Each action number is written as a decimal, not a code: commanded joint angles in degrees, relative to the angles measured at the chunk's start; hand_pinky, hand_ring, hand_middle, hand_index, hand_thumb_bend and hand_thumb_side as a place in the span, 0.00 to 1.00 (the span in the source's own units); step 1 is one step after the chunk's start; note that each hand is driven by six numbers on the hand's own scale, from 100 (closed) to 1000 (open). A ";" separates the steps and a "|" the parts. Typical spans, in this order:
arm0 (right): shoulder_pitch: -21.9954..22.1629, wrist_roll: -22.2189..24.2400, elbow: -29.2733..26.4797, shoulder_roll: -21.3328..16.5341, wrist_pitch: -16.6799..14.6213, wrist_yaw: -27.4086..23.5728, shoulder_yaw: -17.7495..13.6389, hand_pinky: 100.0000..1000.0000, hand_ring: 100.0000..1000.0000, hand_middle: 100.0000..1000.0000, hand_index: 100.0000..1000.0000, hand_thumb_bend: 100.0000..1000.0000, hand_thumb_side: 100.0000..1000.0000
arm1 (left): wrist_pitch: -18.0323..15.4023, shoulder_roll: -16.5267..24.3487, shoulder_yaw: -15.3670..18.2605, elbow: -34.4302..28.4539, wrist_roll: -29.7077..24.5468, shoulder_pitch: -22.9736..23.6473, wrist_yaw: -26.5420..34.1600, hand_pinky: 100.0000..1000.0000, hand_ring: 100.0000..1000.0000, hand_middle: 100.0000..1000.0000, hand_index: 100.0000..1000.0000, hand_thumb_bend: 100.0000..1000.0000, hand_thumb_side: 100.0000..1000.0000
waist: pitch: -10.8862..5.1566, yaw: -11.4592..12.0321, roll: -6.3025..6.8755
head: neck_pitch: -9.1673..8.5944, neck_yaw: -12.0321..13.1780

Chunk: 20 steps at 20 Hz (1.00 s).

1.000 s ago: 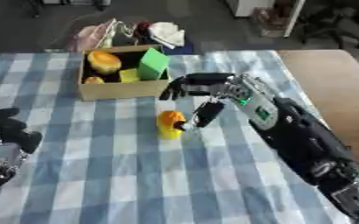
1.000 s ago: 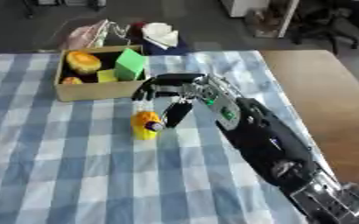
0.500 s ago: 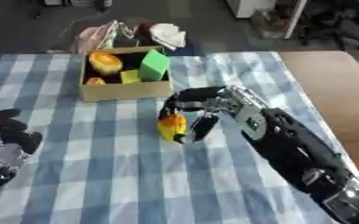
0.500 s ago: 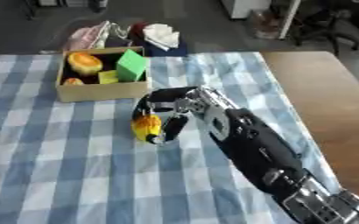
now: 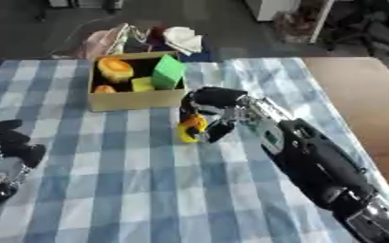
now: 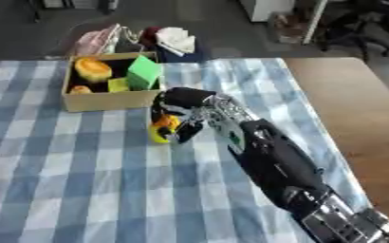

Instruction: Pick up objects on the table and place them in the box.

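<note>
Toy: small yellow and orange toy (image 5: 191, 128) on the checked table (image 5: 131, 190), just in front of the box's near right corner.
Right robot hand (image 5: 210, 103): fingers curled around the toy, pinching it from above.
Left robot hand (image 5: 7, 147): resting near the lower left edge, fingers relaxed, holding nothing.
Box (image 5: 135, 98): cardboard, holding a green block (image 5: 169, 72), an orange piece (image 5: 115, 69) and smaller yellow pieces.

My surface (image 5: 131, 190) wears a blue-and-white checked cloth. On it sit a cardboard box (image 5: 136, 99) and, just beside it, what looks like a yellow-orange toy (image 5: 189, 129).
</note>
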 commanded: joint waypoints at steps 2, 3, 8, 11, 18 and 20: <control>-4.26 -1.14 -4.41 -4.15 1.77 -3.36 -2.23 0.67 0.58 0.43 0.49 0.00 0.00 | -0.12 1.06 0.33 -0.94 0.09 -0.24 0.00 0.64 0.55 0.53 0.78 0.55 0.46 | -1.07 0.26 -0.58 | -0.55 0.12; -5.20 -1.26 -4.87 -4.75 2.32 -3.74 -2.67 0.67 0.58 0.43 0.49 0.00 0.00 | -0.13 1.08 0.27 -0.95 0.04 -0.23 0.00 0.64 0.55 0.53 0.78 0.55 0.46 | -1.11 0.45 -0.66 | -0.53 0.07; -9.83 -4.92 -1.27 -4.57 5.78 -3.68 -7.11 0.68 0.59 0.45 0.50 0.00 0.00 | -0.26 0.99 -0.44 -1.07 -0.66 -0.40 0.17 0.64 0.55 0.53 0.77 0.55 0.46 | -1.25 2.62 -0.82 | -0.61 -0.81; -11.79 -8.10 2.90 -2.80 7.64 -1.76 -10.12 0.67 0.59 0.45 0.50 0.00 0.00 | -0.38 0.92 -1.04 -1.30 -1.28 -0.71 0.39 0.64 0.55 0.53 0.77 0.55 0.46 | -1.27 4.42 -0.79 | -0.73 -1.55; -14.41 -15.42 11.82 2.54 11.43 5.69 -15.80 0.67 0.62 0.51 0.56 0.00 0.00 | -0.59 -0.06 -2.30 -1.68 -2.72 -1.41 0.94 0.64 0.55 0.53 0.77 0.55 0.46 | -1.13 8.56 -0.72 | -1.09 -4.02; -14.59 -17.55 13.51 3.78 12.38 8.14 -16.75 0.68 0.64 0.54 0.59 0.00 0.00 | -0.67 -0.28 -2.55 -1.76 -3.03 -1.56 1.05 0.64 0.55 0.53 0.77 0.55 0.46 | -1.04 9.43 -0.62 | -1.16 -4.66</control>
